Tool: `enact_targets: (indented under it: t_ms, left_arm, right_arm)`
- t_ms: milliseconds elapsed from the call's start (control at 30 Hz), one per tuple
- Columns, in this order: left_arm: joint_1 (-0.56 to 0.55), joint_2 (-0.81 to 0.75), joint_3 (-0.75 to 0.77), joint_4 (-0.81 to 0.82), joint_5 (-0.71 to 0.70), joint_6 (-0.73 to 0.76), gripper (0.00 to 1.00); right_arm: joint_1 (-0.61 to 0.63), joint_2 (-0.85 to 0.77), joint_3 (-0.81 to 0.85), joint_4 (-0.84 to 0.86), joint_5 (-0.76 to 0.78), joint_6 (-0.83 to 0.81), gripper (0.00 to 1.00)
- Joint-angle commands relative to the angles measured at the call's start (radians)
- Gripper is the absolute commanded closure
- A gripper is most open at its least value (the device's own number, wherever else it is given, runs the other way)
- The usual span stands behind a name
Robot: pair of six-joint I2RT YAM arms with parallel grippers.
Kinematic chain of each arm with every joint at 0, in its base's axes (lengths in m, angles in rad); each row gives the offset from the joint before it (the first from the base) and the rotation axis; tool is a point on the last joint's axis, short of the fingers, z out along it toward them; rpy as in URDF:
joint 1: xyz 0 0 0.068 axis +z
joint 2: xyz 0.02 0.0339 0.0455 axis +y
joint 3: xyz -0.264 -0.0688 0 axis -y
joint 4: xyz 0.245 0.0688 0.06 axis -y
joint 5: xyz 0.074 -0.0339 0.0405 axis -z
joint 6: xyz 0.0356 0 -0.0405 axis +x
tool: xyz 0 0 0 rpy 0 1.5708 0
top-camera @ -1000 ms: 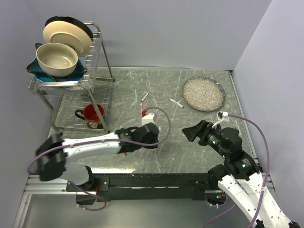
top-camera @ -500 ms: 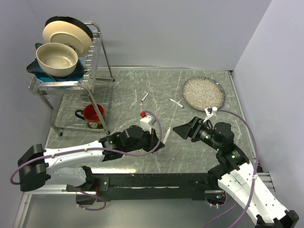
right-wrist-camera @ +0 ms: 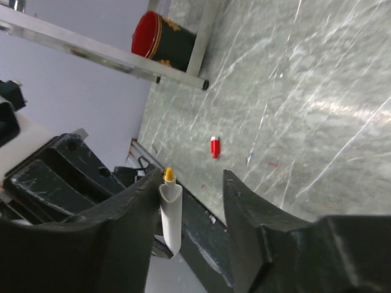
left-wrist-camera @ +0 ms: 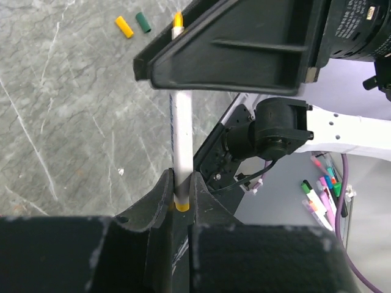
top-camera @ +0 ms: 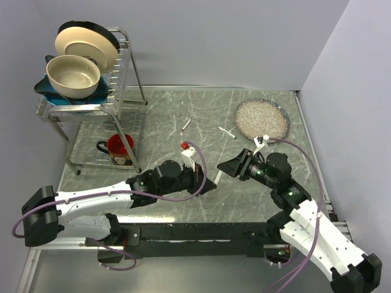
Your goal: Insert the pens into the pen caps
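Pinching a slim white plastic marker pen (left-wrist-camera: 182,134) by its barrel, the left gripper (left-wrist-camera: 180,183) is clamped tight; the pen's yellow tip stands between the half-spread jaws of the right gripper (right-wrist-camera: 192,180), against one finger only.

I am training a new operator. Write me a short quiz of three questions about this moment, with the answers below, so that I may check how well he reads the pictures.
1. True or false: the left tool is shut on a pen that has a white barrel and a yellow tip.
2. Multiple choice: in the left wrist view, what colour is the cap that lies beside the yellow cap? A red, B green, C blue.
3. Short answer: in the right wrist view, what stands between the open jaws of the right tool?

Key: 1 true. 2 B, the green cap. 3 the yellow-tipped end of the pen.
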Motion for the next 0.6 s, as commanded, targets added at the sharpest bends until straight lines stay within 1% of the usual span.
enact_targets:
  t_ms: [0, 33, 67, 100, 133, 167, 200, 233, 267, 367, 433, 533, 567]
  left_arm:
    - [-0.003, -0.014, 0.016, 0.060, 0.030, 0.018, 0.99]
    - [-0.003, -0.011, 0.017, 0.064, 0.036, 0.020, 0.99]
    - [-0.001, -0.010, 0.017, 0.067, 0.047, 0.020, 0.98]
    - [-0.001, -0.008, 0.020, 0.072, 0.053, 0.022, 0.96]
    - [-0.001, -0.005, 0.023, 0.072, 0.062, 0.023, 0.94]
    - [-0.001, -0.004, 0.028, 0.068, 0.064, 0.023, 0.87]
    - [-0.003, 0.004, 0.040, 0.058, 0.062, 0.025, 0.81]
    - [-0.001, 0.012, 0.046, 0.042, 0.061, 0.023, 0.73]
    - [-0.001, 0.018, 0.053, 0.037, 0.068, 0.031, 0.58]
    - [-0.001, 0.050, 0.080, 0.018, 0.097, 0.041, 0.42]
    - [-0.003, 0.073, 0.099, 0.017, 0.114, 0.048, 0.40]
    - [-0.001, 0.093, 0.119, 0.021, 0.137, 0.054, 0.44]
    - [0.000, 0.096, 0.122, 0.028, 0.143, 0.057, 0.47]
  right_arm:
    - [0.010, -0.006, -0.018, 0.095, -0.056, 0.013, 0.68]
    - [0.013, -0.011, -0.021, 0.110, -0.064, 0.011, 0.75]
    - [0.012, -0.017, -0.024, 0.134, -0.076, 0.011, 0.91]
    - [0.013, -0.032, -0.026, 0.138, -0.076, 0.007, 0.99]
    - [0.013, -0.038, -0.024, 0.136, -0.073, 0.007, 1.00]
    - [0.013, -0.047, -0.021, 0.136, -0.073, 0.004, 1.00]
    - [0.015, -0.063, -0.021, 0.138, -0.076, -0.005, 1.00]
    - [0.013, -0.070, -0.021, 0.144, -0.084, -0.009, 1.00]
    - [0.015, -0.078, -0.026, 0.159, -0.088, -0.012, 1.00]
    - [0.016, -0.106, -0.031, 0.181, -0.125, -0.019, 1.00]
    - [0.015, -0.118, -0.029, 0.181, -0.134, -0.029, 1.00]
    - [0.016, -0.124, -0.021, 0.168, -0.136, -0.039, 1.00]
    - [0.016, -0.124, -0.018, 0.168, -0.139, -0.041, 1.00]
